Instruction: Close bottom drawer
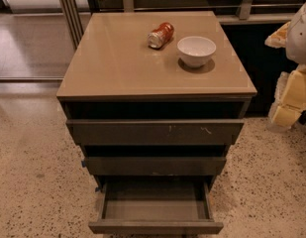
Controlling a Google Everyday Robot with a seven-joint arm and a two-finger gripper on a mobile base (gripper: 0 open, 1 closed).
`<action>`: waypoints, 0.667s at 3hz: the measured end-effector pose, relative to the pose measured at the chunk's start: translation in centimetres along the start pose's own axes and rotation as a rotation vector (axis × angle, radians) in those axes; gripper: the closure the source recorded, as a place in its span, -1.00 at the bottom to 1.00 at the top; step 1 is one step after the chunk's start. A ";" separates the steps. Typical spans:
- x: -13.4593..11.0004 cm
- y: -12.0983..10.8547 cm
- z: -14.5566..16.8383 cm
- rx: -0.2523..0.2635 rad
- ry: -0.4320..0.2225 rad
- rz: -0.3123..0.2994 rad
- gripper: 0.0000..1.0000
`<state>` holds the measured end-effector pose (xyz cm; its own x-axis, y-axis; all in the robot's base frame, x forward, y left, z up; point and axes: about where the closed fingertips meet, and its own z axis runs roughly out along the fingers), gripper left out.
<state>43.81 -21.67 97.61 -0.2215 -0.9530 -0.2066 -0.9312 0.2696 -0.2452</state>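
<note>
Matt bottom drawer (155,227); plastic claw (286,114), right

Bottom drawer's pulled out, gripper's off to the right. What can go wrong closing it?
1. The gripper hangs at the right edge, well above the bottom drawer; coming down, it may clip the part-open top drawer or middle drawer.
2. A hard shove might roll the can lying on its side on the cabinet top.

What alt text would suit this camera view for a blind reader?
The bottom drawer of a dark cabinet stands pulled wide open; the middle drawer and top drawer jut out less. On the tan top sit a tipped orange can and a white bowl. The robot's pincer hangs at the right edge, beside the cabinet.
</note>
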 end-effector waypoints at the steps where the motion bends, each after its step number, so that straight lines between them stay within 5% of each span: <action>1: -0.1 0.0 -0.2 0.013 -0.008 -0.005 -1.00; 2: 0.6 1.5 1.9 0.008 -0.079 0.016 -1.00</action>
<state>42.84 -21.62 95.29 -0.2126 -0.9348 -0.2844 -0.9253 0.2861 -0.2489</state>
